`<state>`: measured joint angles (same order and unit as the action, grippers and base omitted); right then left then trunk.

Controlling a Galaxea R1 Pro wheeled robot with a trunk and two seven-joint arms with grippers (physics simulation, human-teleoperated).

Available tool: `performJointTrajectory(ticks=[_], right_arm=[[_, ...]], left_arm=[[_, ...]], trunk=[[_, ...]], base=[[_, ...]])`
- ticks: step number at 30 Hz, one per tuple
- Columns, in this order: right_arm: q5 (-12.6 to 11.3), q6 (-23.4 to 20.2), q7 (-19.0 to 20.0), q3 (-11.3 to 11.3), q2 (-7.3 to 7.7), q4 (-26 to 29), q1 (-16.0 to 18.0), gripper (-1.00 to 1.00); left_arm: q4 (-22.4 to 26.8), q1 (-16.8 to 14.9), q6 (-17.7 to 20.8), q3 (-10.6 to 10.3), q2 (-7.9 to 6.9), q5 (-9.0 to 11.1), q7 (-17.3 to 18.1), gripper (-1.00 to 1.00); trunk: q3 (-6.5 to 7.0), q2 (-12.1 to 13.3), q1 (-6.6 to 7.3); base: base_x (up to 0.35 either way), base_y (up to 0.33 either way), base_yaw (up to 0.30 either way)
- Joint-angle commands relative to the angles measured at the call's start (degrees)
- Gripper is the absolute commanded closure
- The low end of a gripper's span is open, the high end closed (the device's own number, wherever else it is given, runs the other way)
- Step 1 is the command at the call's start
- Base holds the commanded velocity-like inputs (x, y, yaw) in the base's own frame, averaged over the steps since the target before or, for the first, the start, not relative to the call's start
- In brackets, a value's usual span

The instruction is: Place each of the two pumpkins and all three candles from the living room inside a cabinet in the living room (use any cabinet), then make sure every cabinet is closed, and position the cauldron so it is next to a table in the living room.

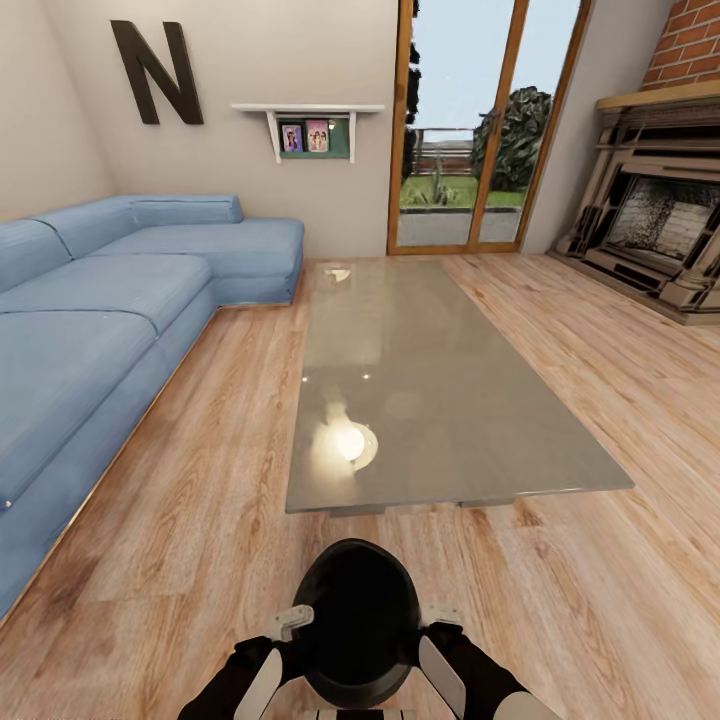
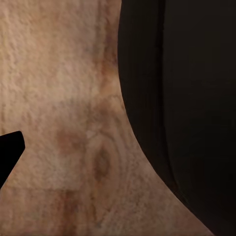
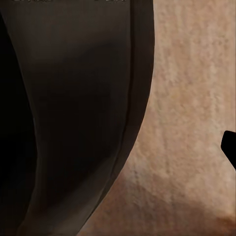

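Sitting between both grippers, the cauldron (image 1: 357, 620) was near the table's (image 1: 440, 400) near edge. Left gripper (image 1: 288, 625) and right gripper (image 1: 440, 618) flanked its sides; can't tell finger spread. Likely heavy, rigid, slick: squeeze opposite bulging sides.

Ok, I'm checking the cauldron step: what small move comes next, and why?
Probably raise the grippers away from the cauldron, which already stands on the floor. Both grippers, left and right, flank it just short of the table end, over bare floor; that already counts as next to it.

Wooden floor (image 1: 200, 480), glass-topped table (image 1: 440, 400) and blue sofa (image 1: 90, 310) standing on it
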<state>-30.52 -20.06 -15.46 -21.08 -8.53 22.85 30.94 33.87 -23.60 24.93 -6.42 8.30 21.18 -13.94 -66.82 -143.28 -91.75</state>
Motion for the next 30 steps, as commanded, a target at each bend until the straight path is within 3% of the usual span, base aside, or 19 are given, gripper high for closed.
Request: performJointTrajectory(ticks=[1, 6, 30], right_arm=[[0.0, 0.0, 0.0, 0.0, 0.00, 0.0, 0.0, -1.00], [0.0, 0.0, 0.0, 0.0, 0.00, 0.0, 0.0, -1.00], [0.0, 0.0, 0.0, 0.0, 0.00, 0.0, 0.0, -1.00]], left_arm=[[0.0, 0.0, 0.1, 0.0, 0.01, -0.3, -0.1, -1.00], [0.0, 0.0, 0.2, 0.0, 0.00, -0.3, -0.1, -1.00], [0.7, 0.0, 0.8, 0.0, 0.05, -0.3, -0.2, -1.00]], trunk=[[0.00, 0.0, 0.00], [0.66, 0.1, 0.08], [4.97, 9.7, 5.35]], base=[[0.000, 0.000, 0.000], [0.000, 0.000, 0.000], [-0.079, 0.000, 0.000]])
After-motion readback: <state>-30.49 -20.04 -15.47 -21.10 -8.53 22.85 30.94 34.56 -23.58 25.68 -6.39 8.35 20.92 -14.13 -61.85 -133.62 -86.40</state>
